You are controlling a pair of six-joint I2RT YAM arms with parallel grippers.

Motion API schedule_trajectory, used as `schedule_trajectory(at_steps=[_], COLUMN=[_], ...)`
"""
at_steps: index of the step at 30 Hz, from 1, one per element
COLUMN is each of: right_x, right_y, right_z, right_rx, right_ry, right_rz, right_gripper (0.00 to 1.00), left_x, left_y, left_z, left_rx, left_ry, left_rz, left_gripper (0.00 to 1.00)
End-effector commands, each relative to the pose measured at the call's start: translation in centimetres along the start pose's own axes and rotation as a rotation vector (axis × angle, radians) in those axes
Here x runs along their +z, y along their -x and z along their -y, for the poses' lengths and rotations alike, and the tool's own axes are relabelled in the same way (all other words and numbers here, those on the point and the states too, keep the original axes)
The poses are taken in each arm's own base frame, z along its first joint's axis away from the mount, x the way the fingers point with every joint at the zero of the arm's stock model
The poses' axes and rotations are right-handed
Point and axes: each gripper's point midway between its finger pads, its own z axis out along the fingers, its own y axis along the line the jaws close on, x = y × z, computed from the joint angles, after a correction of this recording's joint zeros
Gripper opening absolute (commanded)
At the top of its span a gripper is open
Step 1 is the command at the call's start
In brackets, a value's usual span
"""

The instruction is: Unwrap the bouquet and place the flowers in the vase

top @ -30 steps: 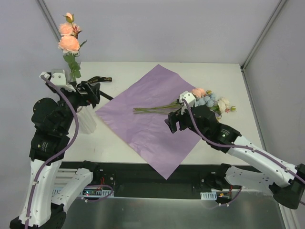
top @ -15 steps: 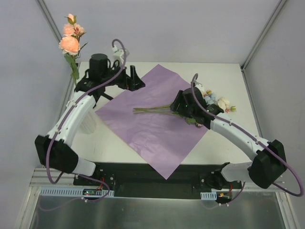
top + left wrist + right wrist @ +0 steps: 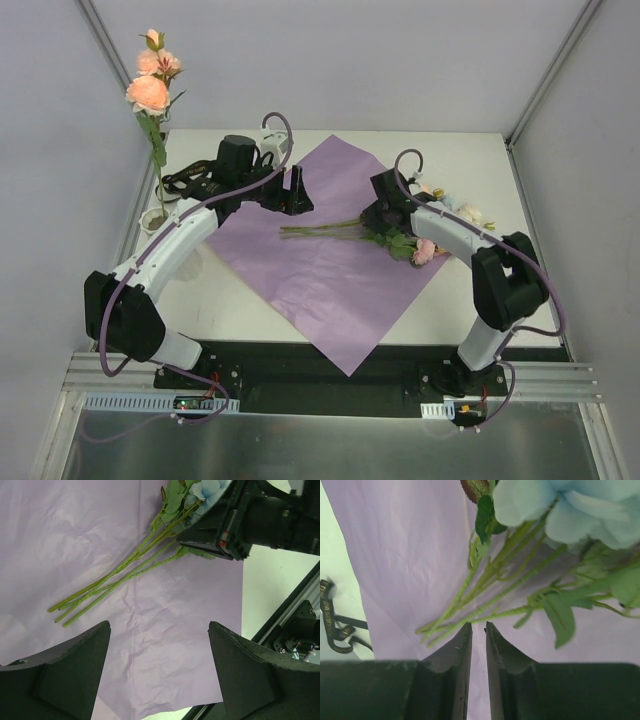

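Stems of the flowers (image 3: 320,229) lie flat on purple paper (image 3: 300,280), so my right claw (image 3: 478,626) sits low, nearly pressed together at them; grip unclear. Left claw (image 3: 159,630) is spread above the paper. One peach spray stands in the vase (image 3: 153,216).

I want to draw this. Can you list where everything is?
paper: purple paper sheet, spread flat
loose flowers: green-stemmed artificial roses lying on the sheet
vase: small white ribbed vase, far left, holding peach roses upright
ribbon: black ribbon, off the sheet
left gripper: open above the sheet, holding nothing
right gripper: almost shut, at the stems
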Motion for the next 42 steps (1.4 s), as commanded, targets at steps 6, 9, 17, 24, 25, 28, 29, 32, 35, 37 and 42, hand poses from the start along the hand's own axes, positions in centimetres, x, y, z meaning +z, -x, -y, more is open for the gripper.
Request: schedule_trajectory(at_steps=[6,9,17,24,25,28,29,32,35,37,42], right_x=[3.8,4.3,5.2,5.7,5.8,6.3,6.4,6.9,7.1,7.0,5.3], right_y=[0.4,0.4,1.2,1.9,1.9,1.9,1.8,1.6,1.7,2.0,2.4], right_z=[-3.1,-2.6,-1.7,-1.3,-1.1,-0.9,-0.9,-0.7,-0.7,-0.7,-1.3], right_rx=[0.19,0.203,0.225,0.257,0.264,0.278,0.28,0.284,0.279,0.272,0.292], right_ry=[0.005,-0.017,-0.046,-0.06,-0.065,-0.074,-0.076,-0.083,-0.082,-0.082,-0.044], right_rz=[-0.012,-0.004,0.025,0.044,0.045,0.041,0.038,0.031,0.043,0.055,0.05], right_gripper=[0.25,0.26,0.27,0.22,0.22,0.21,0.21,0.2,0.1,0.07,0.01], left_x=[-0.4,-0.3,-0.1,-0.1,0.0,0.1,0.2,0.2,0.2,0.2,0.1], left_y=[0.5,0.4,0.4,0.3,0.2,0.1,0.1,0.0,0.1,0.0,0.1], left_z=[0.9,0.9,0.9,0.9,0.9,0.8,0.8,0.8,0.7,0.7,0.7], left_rx=[0.031,0.033,0.027,0.027,0.025,0.018,0.019,0.017,0.022,0.019,0.022], left_ry=[-0.025,-0.023,-0.033,-0.033,-0.033,-0.035,-0.036,-0.036,-0.032,-0.031,-0.028], left_rz=[0.031,0.029,0.024,0.021,0.019,0.012,0.012,0.01,0.014,0.011,0.016], left_gripper=[0.79,0.79,0.79,0.79,0.79,0.79,0.79,0.79,0.79,0.79,0.78])
